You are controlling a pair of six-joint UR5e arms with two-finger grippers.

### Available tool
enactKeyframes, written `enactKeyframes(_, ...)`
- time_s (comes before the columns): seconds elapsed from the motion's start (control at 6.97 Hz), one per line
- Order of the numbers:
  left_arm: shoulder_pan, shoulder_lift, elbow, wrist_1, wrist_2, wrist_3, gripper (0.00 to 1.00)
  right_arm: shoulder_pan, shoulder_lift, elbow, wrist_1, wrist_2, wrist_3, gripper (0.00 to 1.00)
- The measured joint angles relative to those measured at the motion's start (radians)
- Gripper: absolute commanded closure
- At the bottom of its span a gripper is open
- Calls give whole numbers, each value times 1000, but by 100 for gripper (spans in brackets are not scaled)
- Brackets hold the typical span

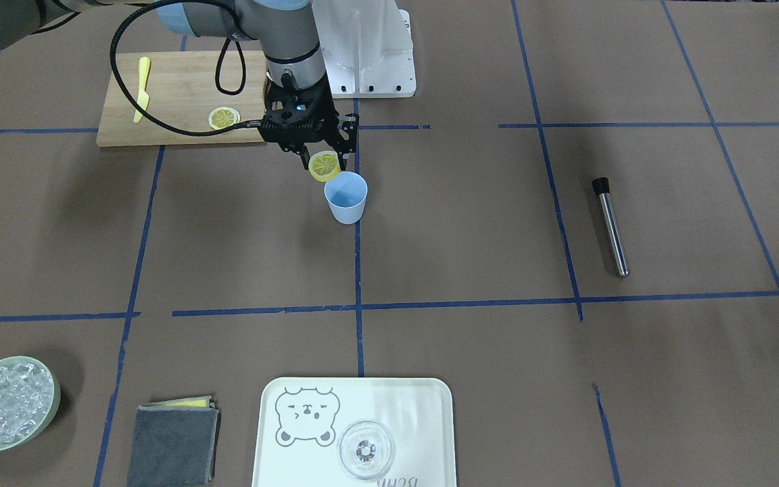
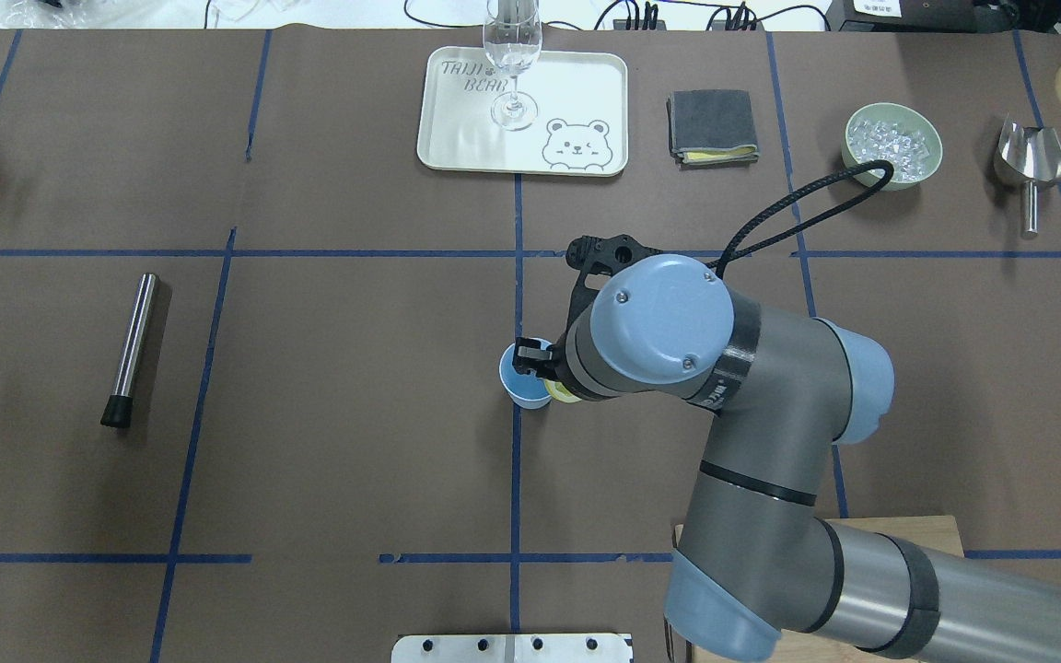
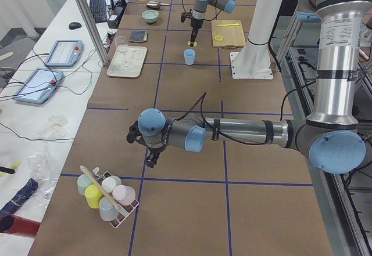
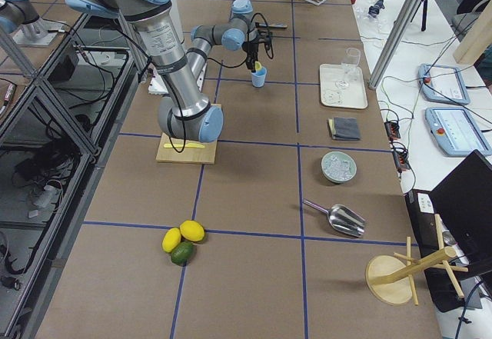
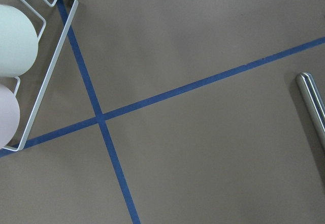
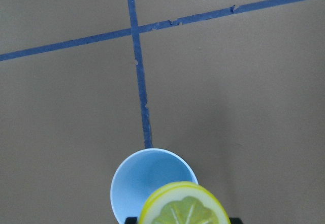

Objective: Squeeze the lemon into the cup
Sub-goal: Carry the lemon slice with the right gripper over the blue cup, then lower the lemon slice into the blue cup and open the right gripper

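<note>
The table (image 1: 470, 223) is brown and divided into squares by blue tape lines. The right arm (image 2: 733, 387) reaches to the table centre. The left arm (image 3: 232, 131) lies low over the table's left end; its gripper (image 3: 152, 157) shows only in the side view, and it is spread wide open.

A wooden board (image 1: 180, 81) near the robot base carries one lemon slice (image 1: 224, 118).

The cup (image 1: 346, 197) stands upright on a tape line. It is light blue, tapered, plain and has no handle.

The right gripper (image 1: 327, 162) points down and pinches the lemon (image 1: 324, 166) between its fingers. The lemon is a thin round slice with a yellow rind and pale yellow-green segmented flesh. It is narrower than the cup's mouth. It is held on edge, just above the cup's rim, partly over the mouth on the board side.
</note>
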Motion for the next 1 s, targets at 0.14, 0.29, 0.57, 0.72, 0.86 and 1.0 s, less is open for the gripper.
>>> enactKeyframes(0.14, 0, 0, 0, 0, 0, 0, 0, 2, 29, -39, 7, -1, 0, 34)
enactKeyframes(0.29, 0, 0, 0, 0, 0, 0, 0, 3, 47, -76, 26, -3, 0, 34)
enactKeyframes(0.57, 0, 0, 0, 0, 0, 0, 0, 4, 57, -129, 73, -4, 15, 33)
enactKeyframes(0.72, 0, 0, -1, 0, 0, 0, 0, 4, 56, -134, 80, -3, 28, 33)
enactKeyframes(0.86, 0, 0, -1, 0, 0, 0, 0, 4, 51, -132, 82, 0, 34, 31)
enactKeyframes(1.0, 0, 0, -1, 0, 0, 0, 0, 4, 46, -130, 82, 2, 37, 21)
